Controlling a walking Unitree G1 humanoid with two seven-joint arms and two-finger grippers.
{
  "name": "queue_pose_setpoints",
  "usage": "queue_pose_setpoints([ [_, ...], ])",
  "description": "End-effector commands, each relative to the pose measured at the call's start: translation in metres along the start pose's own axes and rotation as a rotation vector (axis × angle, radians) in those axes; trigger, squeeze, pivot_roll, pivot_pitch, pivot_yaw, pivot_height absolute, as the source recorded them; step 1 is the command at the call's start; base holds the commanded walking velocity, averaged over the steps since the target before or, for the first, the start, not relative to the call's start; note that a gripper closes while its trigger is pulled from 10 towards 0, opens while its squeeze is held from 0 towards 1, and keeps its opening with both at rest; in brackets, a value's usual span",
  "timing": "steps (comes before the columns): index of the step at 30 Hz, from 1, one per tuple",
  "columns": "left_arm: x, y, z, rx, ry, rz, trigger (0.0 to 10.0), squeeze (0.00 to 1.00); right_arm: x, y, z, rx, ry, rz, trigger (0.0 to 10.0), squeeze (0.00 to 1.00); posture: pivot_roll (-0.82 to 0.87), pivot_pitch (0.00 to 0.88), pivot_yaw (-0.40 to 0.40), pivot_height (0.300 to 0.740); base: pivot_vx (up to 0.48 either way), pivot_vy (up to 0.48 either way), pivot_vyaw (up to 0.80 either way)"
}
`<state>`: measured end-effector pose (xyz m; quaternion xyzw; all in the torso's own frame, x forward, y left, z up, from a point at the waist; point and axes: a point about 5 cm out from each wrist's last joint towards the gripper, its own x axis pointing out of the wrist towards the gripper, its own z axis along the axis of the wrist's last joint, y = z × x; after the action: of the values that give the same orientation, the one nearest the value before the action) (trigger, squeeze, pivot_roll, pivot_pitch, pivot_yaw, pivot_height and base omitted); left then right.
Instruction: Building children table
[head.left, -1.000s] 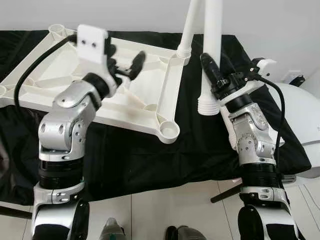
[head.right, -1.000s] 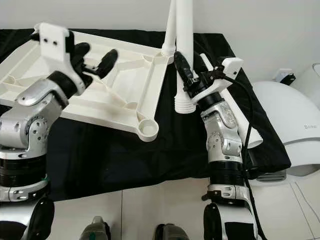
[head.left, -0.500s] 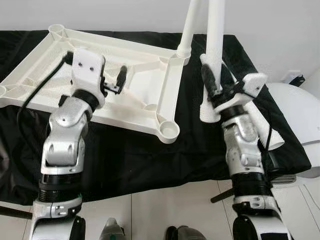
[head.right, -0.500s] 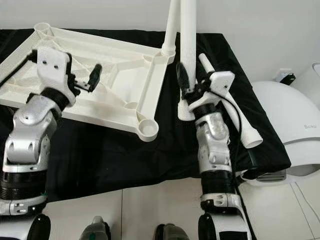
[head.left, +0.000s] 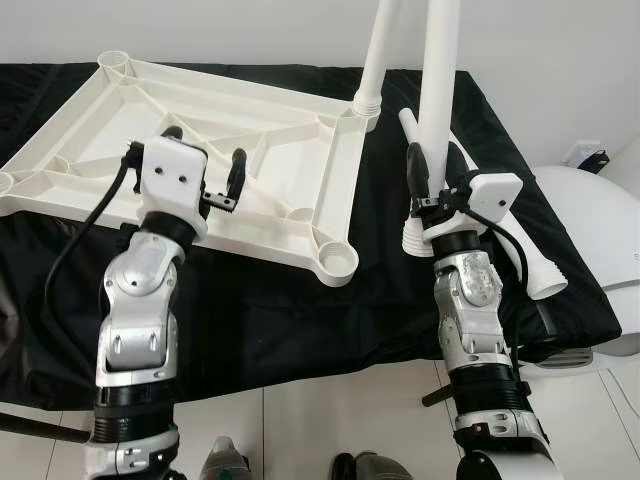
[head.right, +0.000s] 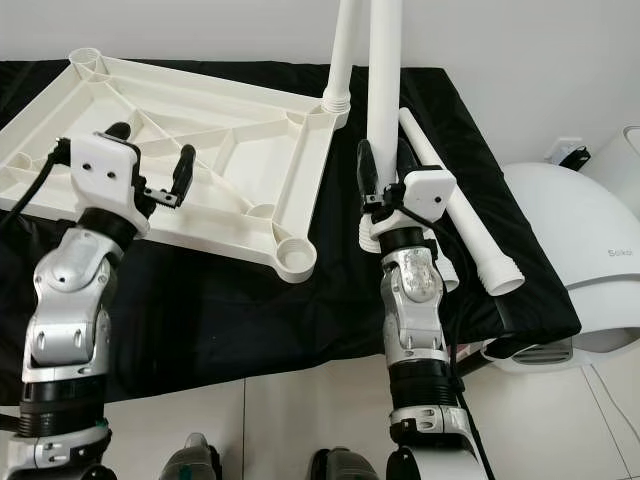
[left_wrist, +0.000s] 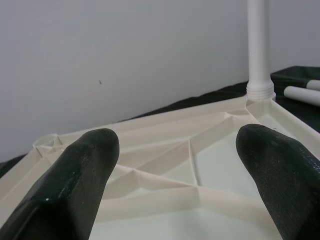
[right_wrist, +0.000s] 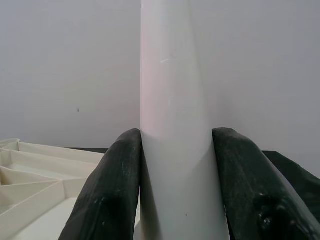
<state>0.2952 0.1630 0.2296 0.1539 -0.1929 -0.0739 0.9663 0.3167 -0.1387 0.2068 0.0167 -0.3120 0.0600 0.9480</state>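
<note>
A white plastic tabletop (head.left: 100, 130) lies upside down on a black cloth (head.left: 300, 320). One white leg (head.left: 378, 50) stands upright in the tabletop's far right corner socket. My right gripper (head.left: 434, 170) is shut on a second white leg (head.left: 438, 80), held upright with its threaded end just above the cloth, right of the tabletop. In the right wrist view both fingers (right_wrist: 115, 190) press this leg (right_wrist: 172, 100). My left gripper (head.left: 205, 150) hovers open over the tabletop's ribs near its front edge, holding nothing. The near right corner socket (head.left: 340, 262) is empty.
A third white leg (head.left: 510, 235) lies on the cloth to the right of my right arm. A white rounded appliance (head.left: 600, 240) stands beyond the cloth's right edge. Tiled floor (head.left: 340, 410) runs along the front.
My left arm has come down and its gripper now sits low over the tabletop. My right arm has straightened under the held leg, lowering its threaded end toward the cloth.
</note>
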Motion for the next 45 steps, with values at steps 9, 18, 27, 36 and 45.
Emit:
queue_pose_setpoints([
  [9, -0.007, 0.015, -0.002, -0.031, -0.026, 0.407, 10.0, 0.00, -0.004, 0.012, -0.001, 0.005, -0.028, -0.005, 10.0, 0.00, 0.07, 0.092, -0.023, 0.740, 0.000, 0.000, 0.00],
  [18, -0.004, 0.003, -0.006, -0.108, 0.046, 0.350, 10.0, 0.00, 0.001, 0.019, -0.003, -0.002, 0.049, -0.032, 10.0, 0.00, 0.05, 0.093, -0.011, 0.740, 0.000, 0.000, 0.00],
  [27, -0.007, 0.000, -0.007, -0.249, 0.128, 0.316, 10.0, 0.00, -0.003, 0.006, 0.000, -0.023, 0.131, -0.079, 10.0, 0.00, 0.05, 0.094, -0.003, 0.740, 0.000, 0.000, 0.00],
  [36, -0.016, 0.005, 0.000, -0.173, 0.092, 0.315, 10.0, 0.00, -0.009, 0.001, 0.014, -0.086, 0.058, -0.046, 10.0, 0.00, 0.05, 0.094, -0.012, 0.740, 0.000, 0.000, 0.00],
  [45, -0.025, 0.007, -0.008, -0.213, 0.119, 0.338, 10.0, 0.00, -0.018, -0.002, 0.010, -0.095, 0.081, -0.031, 10.0, 0.00, 0.05, 0.095, -0.015, 0.740, 0.000, 0.000, 0.00],
])
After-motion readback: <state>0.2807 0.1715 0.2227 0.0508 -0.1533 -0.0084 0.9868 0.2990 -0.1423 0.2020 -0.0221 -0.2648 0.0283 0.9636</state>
